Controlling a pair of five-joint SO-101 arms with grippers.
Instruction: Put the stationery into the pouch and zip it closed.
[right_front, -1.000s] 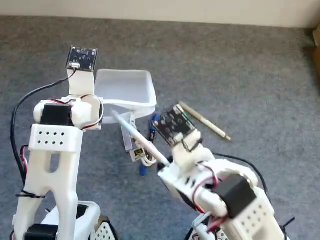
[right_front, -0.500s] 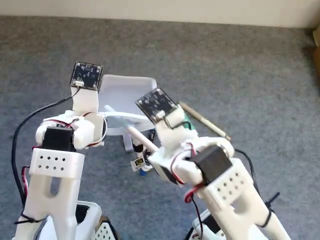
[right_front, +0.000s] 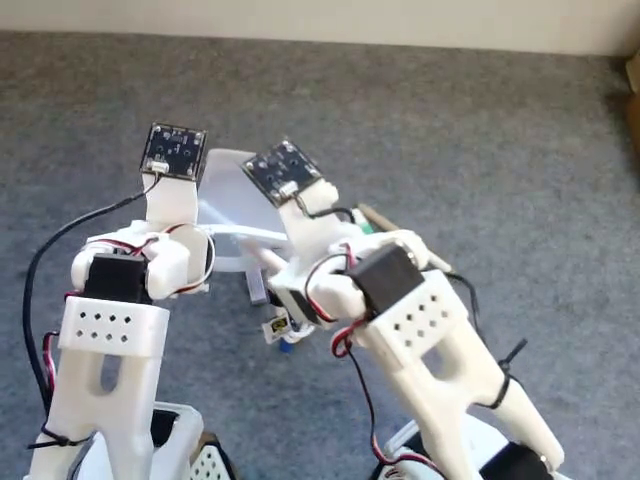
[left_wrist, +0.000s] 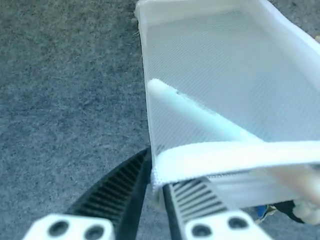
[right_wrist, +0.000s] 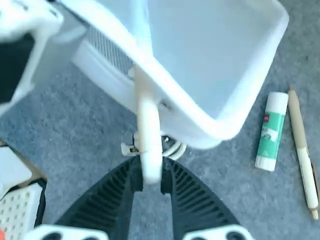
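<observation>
The pouch (right_front: 228, 190) is white translucent mesh and lies open on the grey carpet. My left gripper (left_wrist: 156, 180) is shut on the pouch's rim band (left_wrist: 225, 155), holding the mouth up. My right gripper (right_wrist: 149, 170) is shut on a white pen (right_wrist: 148, 130) whose far end pokes over the rim into the pouch (right_wrist: 200, 60). From the left wrist that white pen (left_wrist: 200, 117) shows slanting inside the mesh. A green-and-white glue stick (right_wrist: 271, 131) and a beige pen (right_wrist: 302, 155) lie on the carpet beside the pouch.
A blue pen (right_front: 287, 345) and a small tag (right_front: 276, 325) lie on the carpet under the right arm, near the pouch's mouth. The beige pen's tip (right_front: 443, 266) sticks out past the right arm. Open carpet stretches to the right and the far side.
The right arm has swung toward the pouch, carrying the white pen over the rim and into the opening. The left arm shifted slightly at first, then held the rim still.
</observation>
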